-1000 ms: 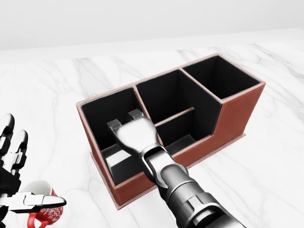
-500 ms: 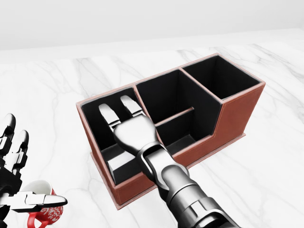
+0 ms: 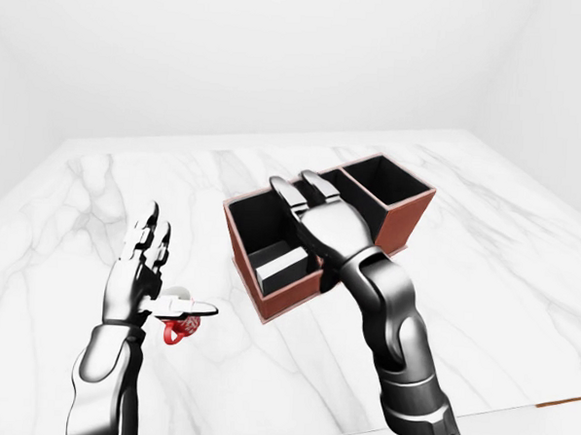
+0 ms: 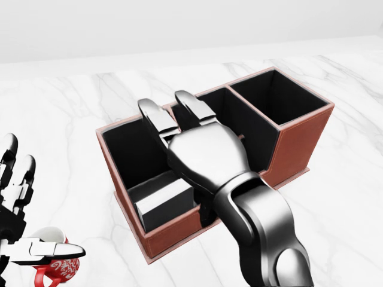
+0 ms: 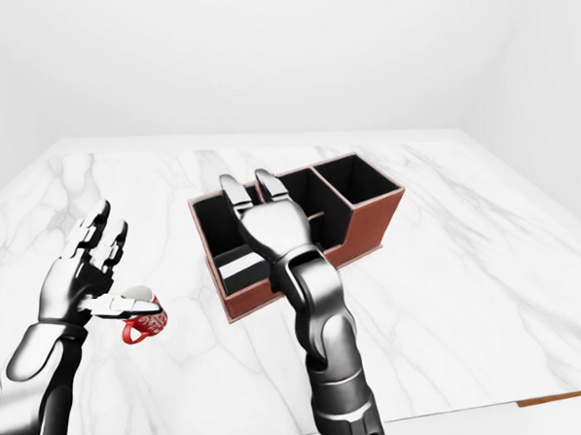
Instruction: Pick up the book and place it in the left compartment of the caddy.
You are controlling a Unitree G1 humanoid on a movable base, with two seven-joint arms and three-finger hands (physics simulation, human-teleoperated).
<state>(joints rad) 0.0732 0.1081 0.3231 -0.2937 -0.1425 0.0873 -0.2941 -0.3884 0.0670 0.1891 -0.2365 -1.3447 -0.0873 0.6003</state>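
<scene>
Fingers (image 3: 146,231) of the left hand (image 3: 137,273) are standing upright and spread apart at the left of the left-eye view, gripping nothing, with the thumb sticking out sideways over a red mug (image 5: 142,322) that is sitting on the white marble table (image 3: 521,288). The head view is cutting that hand off at its left edge, showing only the fingertips and thumb above the mug, whereas both eye views are showing the whole forearm rising from the bottom.

Moving rightward, the brown caddy (image 4: 299,140) with its black lining is sitting on the table. Its left compartment is holding the book (image 4: 161,202), which is lying low inside against the near wall; the head view is showing its pale edge and dark cover clearly, while the eye views are giving only a small pale patch.

Over the caddy, the right hand (image 4: 200,149) is hovering above the divider beside the left compartment, fingers extended and slightly apart, holding nothing. Only the eye views are showing the full right arm.
</scene>
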